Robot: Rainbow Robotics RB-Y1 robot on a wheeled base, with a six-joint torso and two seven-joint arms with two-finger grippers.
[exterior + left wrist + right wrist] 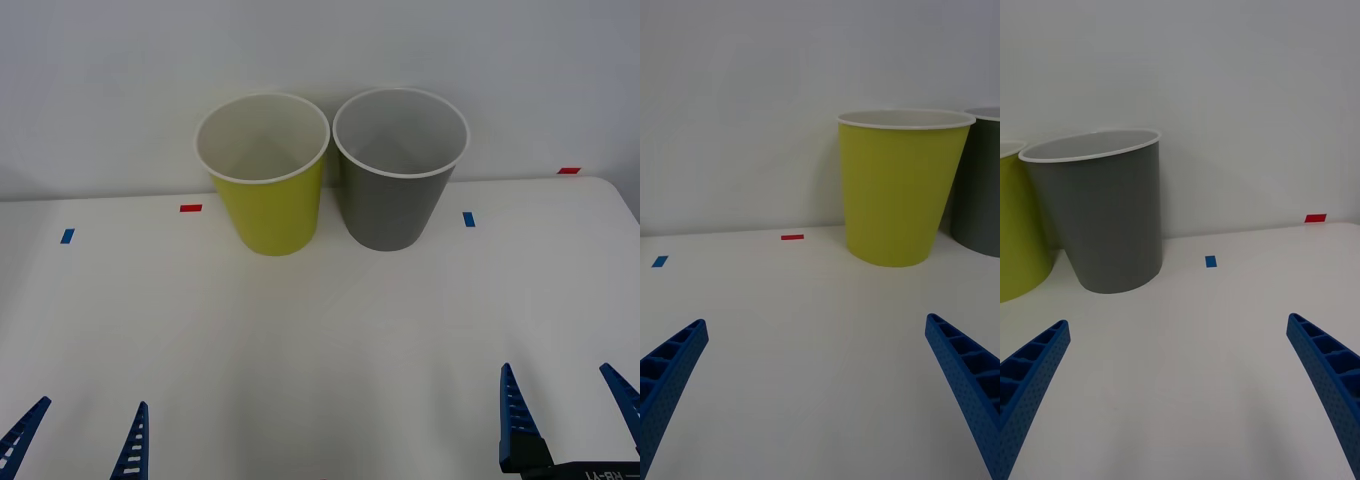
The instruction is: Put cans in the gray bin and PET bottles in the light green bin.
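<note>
The light green bin (pixel 270 190) (pixel 899 191) (pixel 1019 225) stands at the back of the white table, and the gray bin (pixel 398 175) (pixel 1105 214) (pixel 981 187) stands right beside it on its right. What I can see of both insides is bare. My left gripper (pixel 80 440) (pixel 816 390) hangs open at the front left, with nothing between its fingers. At the front right my right gripper (pixel 565 415) (pixel 1176 390) is open too and holds nothing. The cans and the PET bottles are out of view.
Small tape marks lie on the table (pixel 320 340): blue (pixel 67 236) and red (pixel 190 208) on the left, blue (pixel 468 218) and red (pixel 568 171) on the right. A white wall rises just behind the bins.
</note>
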